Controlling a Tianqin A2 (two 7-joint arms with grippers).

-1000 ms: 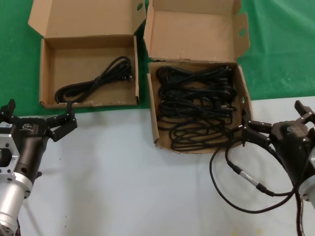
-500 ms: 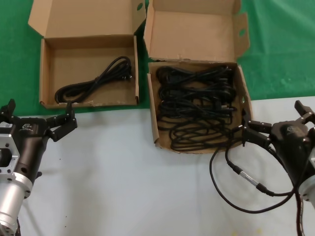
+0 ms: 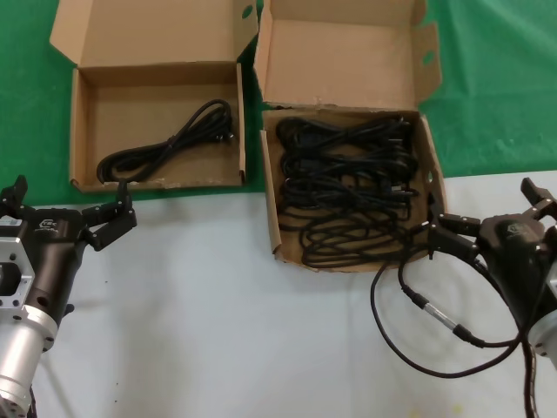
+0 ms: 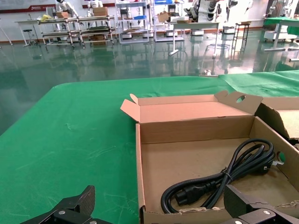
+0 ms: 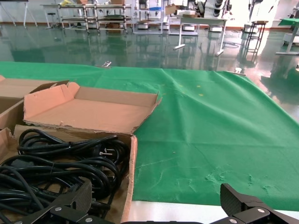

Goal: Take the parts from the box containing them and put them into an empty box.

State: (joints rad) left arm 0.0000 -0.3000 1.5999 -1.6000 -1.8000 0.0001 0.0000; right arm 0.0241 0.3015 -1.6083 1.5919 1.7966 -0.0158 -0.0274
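Two boxes sit open side by side along the far edge of the table [image 3: 218, 296], on green cloth. On the robot's left is the shallow box [image 3: 85, 122], meant to be the empty one, though one cable [image 3: 170, 139] already lies coiled on its floor. Just beside it, towards the far right, the square box [image 3: 270, 200] holds the remaining cables [image 3: 348, 187] in a tangled heap that fills its floor.

Neither arm is carrying anything. The left tool [image 3: 63, 213] hovers near the table's left edge, just short of the shallow box's near wall, fingers spread wide and empty; the left wrist view looks straight into that box at the coiled cable. The right tool [image 3: 492, 218] hovers at the table's right edge beside the near right corner of the square box, also spread wide with nothing between its fingers. A thin wire [image 3: 418, 305] with a metal connector loops over the table by the right arm and is no part of the job.

My reading: one transfer is complete and the next pick has not begun. That pick likely falls to the right tool, which needs to swing over the square box, drop into the heap and close on a single bundle; the tangle may drag neighbouring cables up with it
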